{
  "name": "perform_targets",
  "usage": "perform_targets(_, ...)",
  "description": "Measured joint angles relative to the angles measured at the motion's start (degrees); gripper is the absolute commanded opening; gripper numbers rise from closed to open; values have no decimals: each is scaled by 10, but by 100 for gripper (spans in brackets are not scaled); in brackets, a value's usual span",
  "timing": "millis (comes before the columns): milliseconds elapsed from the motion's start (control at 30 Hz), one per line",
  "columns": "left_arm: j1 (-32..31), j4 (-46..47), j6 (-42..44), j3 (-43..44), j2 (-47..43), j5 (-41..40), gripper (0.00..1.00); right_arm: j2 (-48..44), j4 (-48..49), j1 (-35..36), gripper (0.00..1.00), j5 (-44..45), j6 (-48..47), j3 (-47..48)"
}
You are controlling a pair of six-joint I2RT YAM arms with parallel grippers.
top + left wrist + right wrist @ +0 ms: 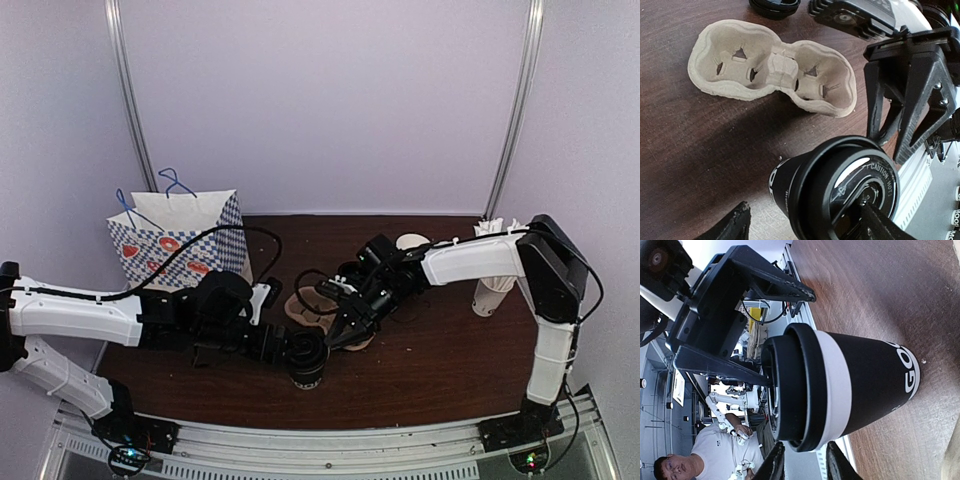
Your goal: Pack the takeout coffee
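The takeout coffee (pixel 308 365) is seen low in the middle of the top view. It is stood upright on the brown table (pixel 440 360), and its round black lid (pixel 850 185) is pressed on top. White letters are printed on its black side. It is not set in the cup holder (pixel 775 67). That pale paper tray is laid flat on the table just beside it, a little higher in the frame.

The left gripper (pixel 804 206) is found at the end of the arm on the left side of the top view. Its fingers are spread wide, and the coffee is placed between them. In the left wrist view a gap is seen between the finger at the lower left and the cup, so the cup is not squeezed.

The right gripper (pixel 889 149) is seen at the right of the left wrist view, pointed down at the edge of the lid. Its fingers are set close together with a small gap. At the bottom of the right wrist view the rim of the lid is seen between the tips. Whether the rim is pinched cannot be told.

A blue and white paper bag (pixel 185 245) is stood at the upper left of the table. A white cup of straws (pixel 490 285) is stood at the right.
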Motion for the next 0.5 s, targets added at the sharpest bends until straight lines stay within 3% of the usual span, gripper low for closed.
perform_targets(500, 3, 28, -6, 0, 17, 5, 76, -19, -34, 12, 19, 52, 28, -2)
